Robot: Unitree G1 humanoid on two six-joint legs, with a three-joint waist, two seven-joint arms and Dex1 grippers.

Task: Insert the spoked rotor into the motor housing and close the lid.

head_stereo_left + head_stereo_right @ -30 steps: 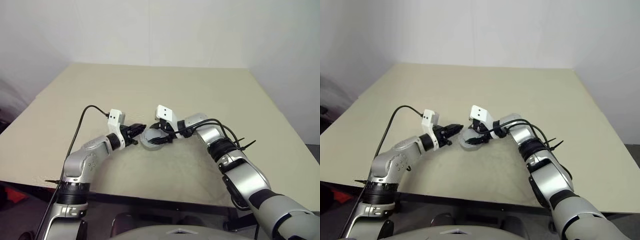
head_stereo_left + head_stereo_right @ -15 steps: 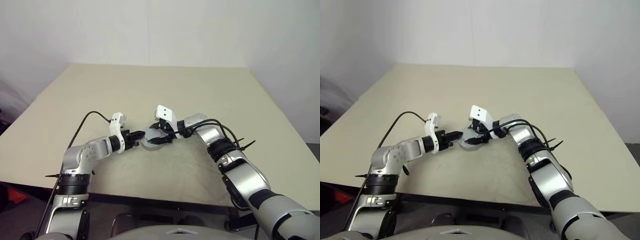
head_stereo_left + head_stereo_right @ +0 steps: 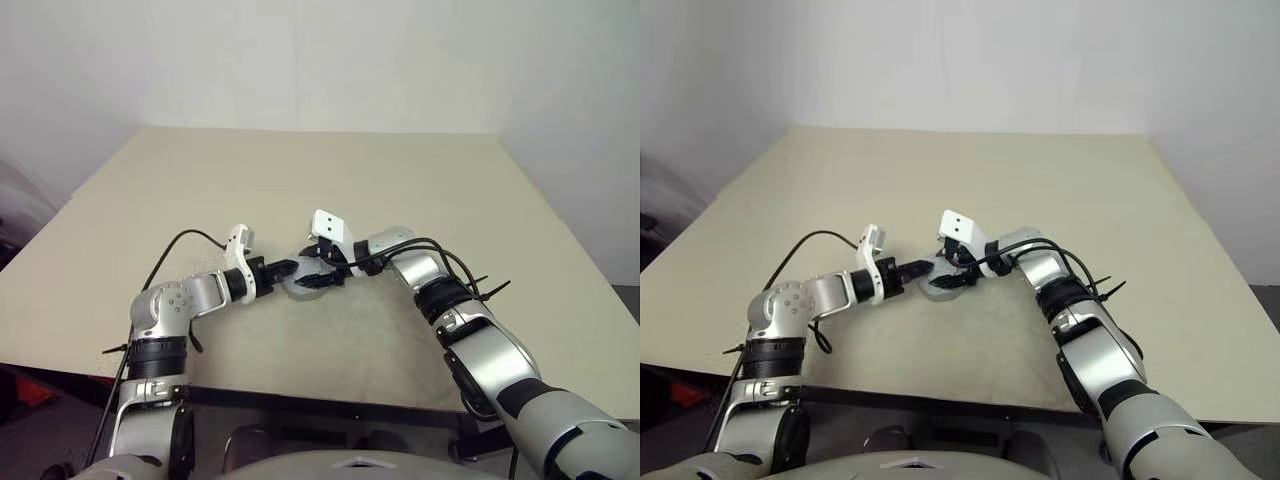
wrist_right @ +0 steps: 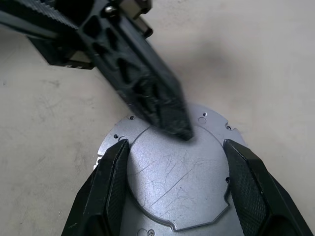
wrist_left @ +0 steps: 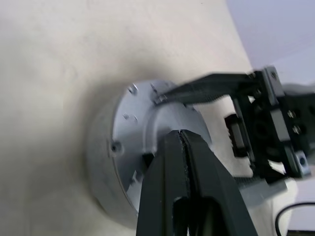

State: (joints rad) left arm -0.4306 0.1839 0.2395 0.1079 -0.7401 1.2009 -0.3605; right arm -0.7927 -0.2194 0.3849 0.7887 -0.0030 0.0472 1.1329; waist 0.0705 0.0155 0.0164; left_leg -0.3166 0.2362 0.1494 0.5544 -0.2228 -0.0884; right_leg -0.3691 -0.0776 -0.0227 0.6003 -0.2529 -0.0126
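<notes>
The left gripper (image 4: 165, 118), fingers pressed together and empty, presses its tip on the lid (image 4: 172, 177) near twelve o'clock. The right gripper (image 4: 174, 162) straddles the motor housing (image 5: 106, 162) with fingers spread at nine and three. It looks like the closing step — next, firm, even seating pressure.
</notes>
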